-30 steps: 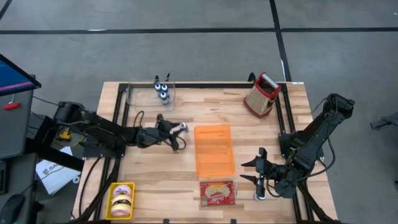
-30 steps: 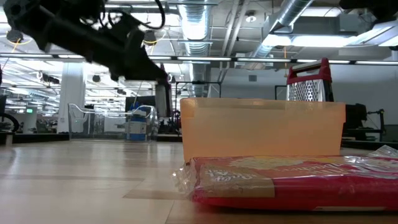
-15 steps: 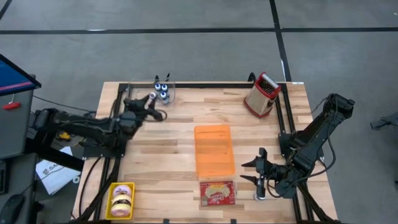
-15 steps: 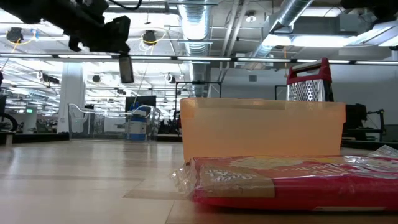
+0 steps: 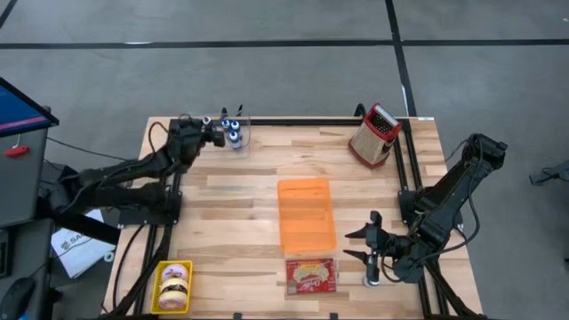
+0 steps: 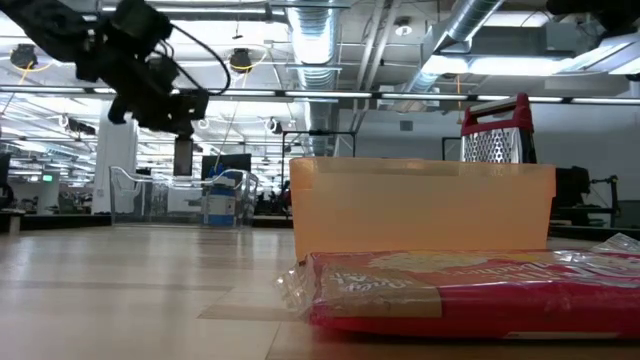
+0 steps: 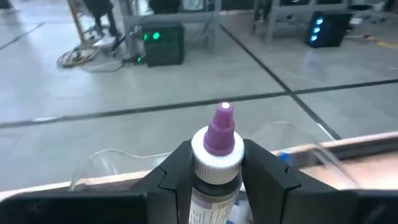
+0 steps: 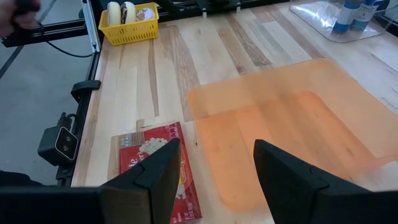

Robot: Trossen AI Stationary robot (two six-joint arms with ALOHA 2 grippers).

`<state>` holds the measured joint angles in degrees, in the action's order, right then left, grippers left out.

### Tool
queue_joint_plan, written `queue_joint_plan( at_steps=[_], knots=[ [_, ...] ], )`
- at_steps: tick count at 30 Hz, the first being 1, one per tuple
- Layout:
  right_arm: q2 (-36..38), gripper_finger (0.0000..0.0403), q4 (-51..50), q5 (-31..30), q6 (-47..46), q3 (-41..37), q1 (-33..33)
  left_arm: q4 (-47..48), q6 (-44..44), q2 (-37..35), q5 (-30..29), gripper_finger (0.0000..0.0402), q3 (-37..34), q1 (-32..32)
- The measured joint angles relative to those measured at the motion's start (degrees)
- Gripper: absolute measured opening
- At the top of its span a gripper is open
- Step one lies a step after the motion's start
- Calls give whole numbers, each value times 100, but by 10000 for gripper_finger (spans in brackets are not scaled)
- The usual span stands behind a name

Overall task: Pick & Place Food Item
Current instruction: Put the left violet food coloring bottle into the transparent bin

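Note:
My left gripper [image 5: 212, 125] is at the table's far left, shut on a small bottle [image 7: 217, 144] that has a purple nozzle and a white collar. It hangs by the near-left side of a clear container [image 5: 201, 136], where blue-capped bottles [image 5: 234, 130] stand at the right end. In the low view the left gripper [image 6: 178, 124] is well above the tabletop. My right gripper [image 5: 369, 252] waits open at the near right. It is beside a red food packet [image 5: 311, 275] lying flat in front of an orange bin [image 5: 307, 213]. My left gripper pinches the bottle between its two fingers, at the white collar and shoulder [image 7: 205, 167] just below the purple nozzle. The nozzle [image 7: 221, 127] sticks out past the fingertips. The bottle is lifted clear of the table, and its labelled body runs back between the fingers.
A metal grater with a red frame [image 5: 375, 135] stands at the far right. A yellow basket of doughnuts [image 5: 173, 286] sits at the near left corner. Bare wood lies between the clear container and the orange bin [image 8: 292, 130].
My left gripper has swung from the table's middle toward the far left corner, to the clear container. It rose a little and turned, keeping the bottle between its fingers. My right gripper has kept still.

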<state>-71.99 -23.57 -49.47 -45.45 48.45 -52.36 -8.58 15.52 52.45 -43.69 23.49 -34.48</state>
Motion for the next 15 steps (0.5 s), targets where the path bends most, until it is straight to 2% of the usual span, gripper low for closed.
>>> queue_joint_plan(
  at_steps=[7,15],
  knots=[
    [0,195,-2,0,0,0,0,-626,152,866,900,104,0,-1192],
    [0,195,-5,-2,-2,0,0,-1195,454,1763,1392,104,2,-1707]
  ],
)
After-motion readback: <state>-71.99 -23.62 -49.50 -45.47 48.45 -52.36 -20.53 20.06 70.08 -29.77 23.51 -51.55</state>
